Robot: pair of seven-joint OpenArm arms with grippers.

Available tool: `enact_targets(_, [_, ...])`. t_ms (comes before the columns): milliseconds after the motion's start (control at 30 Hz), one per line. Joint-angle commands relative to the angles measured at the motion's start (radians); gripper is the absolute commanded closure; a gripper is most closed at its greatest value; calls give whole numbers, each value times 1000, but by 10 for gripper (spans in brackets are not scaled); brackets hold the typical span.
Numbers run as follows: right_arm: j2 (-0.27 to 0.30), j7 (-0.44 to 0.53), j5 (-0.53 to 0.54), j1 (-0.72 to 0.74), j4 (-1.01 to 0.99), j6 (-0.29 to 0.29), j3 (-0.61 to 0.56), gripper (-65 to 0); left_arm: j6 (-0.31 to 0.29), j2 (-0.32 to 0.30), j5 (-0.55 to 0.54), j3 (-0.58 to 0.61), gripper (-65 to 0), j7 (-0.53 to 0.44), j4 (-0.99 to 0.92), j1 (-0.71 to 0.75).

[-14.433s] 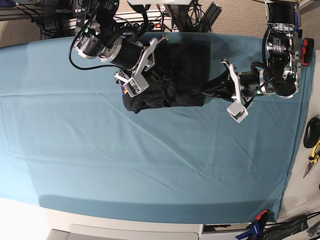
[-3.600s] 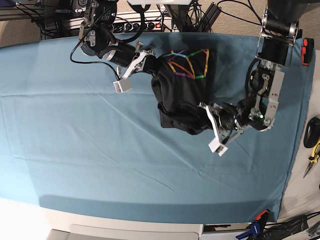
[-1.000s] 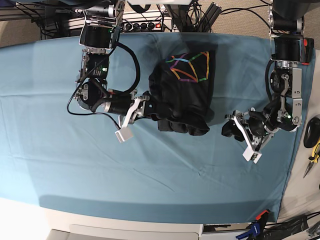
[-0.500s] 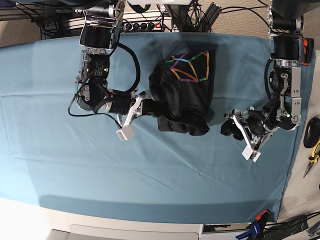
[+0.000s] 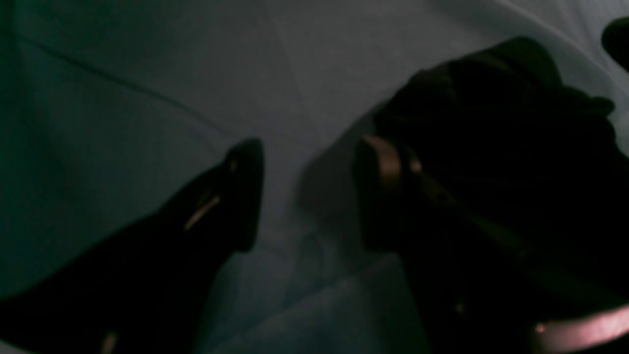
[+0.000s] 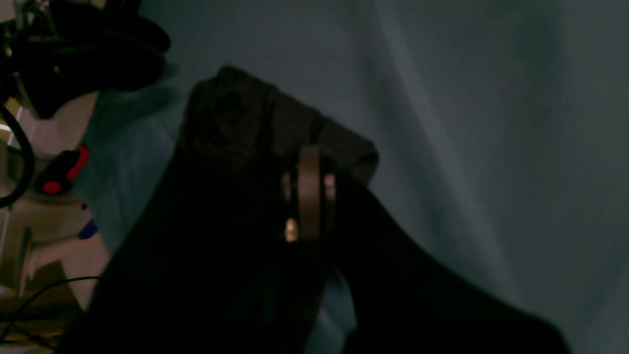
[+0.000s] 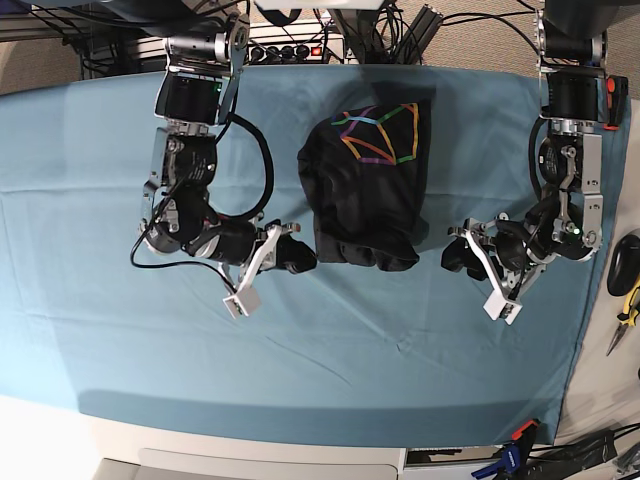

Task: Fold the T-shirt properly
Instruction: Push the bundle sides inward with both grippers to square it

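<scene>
The black T-shirt (image 7: pixel 365 195) lies bunched in a rough folded block at the table's back middle, rainbow line print (image 7: pixel 378 132) facing up. My right gripper (image 7: pixel 258 268) is closed and empty, just off the shirt's lower left corner, not touching it. Its wrist view shows one finger (image 6: pixel 309 196) edge-on with the dark shirt (image 6: pixel 231 113) beyond. My left gripper (image 7: pixel 482 273) is open and empty, to the right of the shirt's lower right corner. In its wrist view the gripper (image 5: pixel 307 196) is spread over the teal cloth, with the shirt (image 5: pixel 491 123) to the upper right.
The teal table cloth (image 7: pixel 300 380) covers the table. Yellow-handled pliers (image 7: pixel 628 300) and a black object (image 7: pixel 624 262) lie past the right edge. A power strip and cables (image 7: pixel 290 48) run along the back. A clamp (image 7: pixel 517 440) grips the front right corner.
My right gripper has drawn back down and left from the shirt's lower left edge and is now clear of it. The left arm and the shirt have moved too, and the left gripper has opened.
</scene>
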Motion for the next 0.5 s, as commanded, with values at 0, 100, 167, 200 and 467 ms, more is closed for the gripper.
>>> enact_targets(0, [0, -39, 71, 21, 18, 12, 0, 0, -6, -11, -10, -5, -317, -22, 15, -19])
enact_targets(100, [0, -65, 259, 14, 18, 12, 0, -73, -6, -11, -10, -5, -317, -22, 14, -16])
enact_targets(167, [0, -65, 314, 0, 18, 12, 0, -236, -6, -11, -10, -5, -317, -22, 14, -13])
enact_targets(200, [0, -65, 326, -8, 18, 12, 0, -262, -7, -11, -10, -5, -317, -21, 14, -11])
enact_targets(467, [0, -65, 333, -88, 16, 12, 0, -262, -7, -11, -10, -5, -317, -26, 14, 12])
